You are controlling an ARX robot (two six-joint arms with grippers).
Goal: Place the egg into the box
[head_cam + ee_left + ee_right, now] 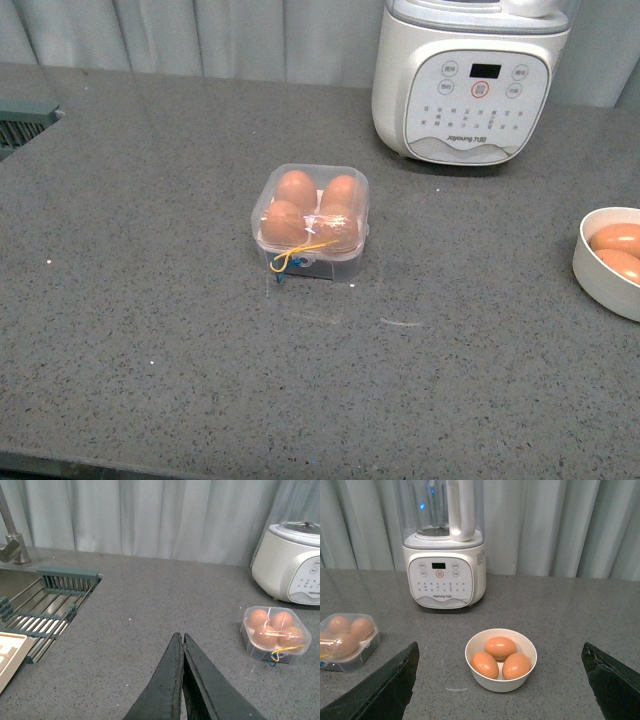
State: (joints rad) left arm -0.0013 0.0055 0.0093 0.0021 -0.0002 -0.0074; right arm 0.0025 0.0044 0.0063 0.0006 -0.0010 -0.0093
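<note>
On the grey counter (150,330), near its middle, the box (310,221) is being shown with its clear lid closed over four brown eggs (296,188), and a yellow-and-blue cord (292,257) is being seen at its front. Behind it and to the right, a white blender (465,85) is being seen. At the right edge, a white bowl (501,672) is being shown holding three more eggs (500,647). The left gripper (183,640) is being held above the counter with its fingers pressed together, holding nothing. The right gripper (500,670) is being held with its fingers spread wide on either side of the bowl, apart from it.
</note>
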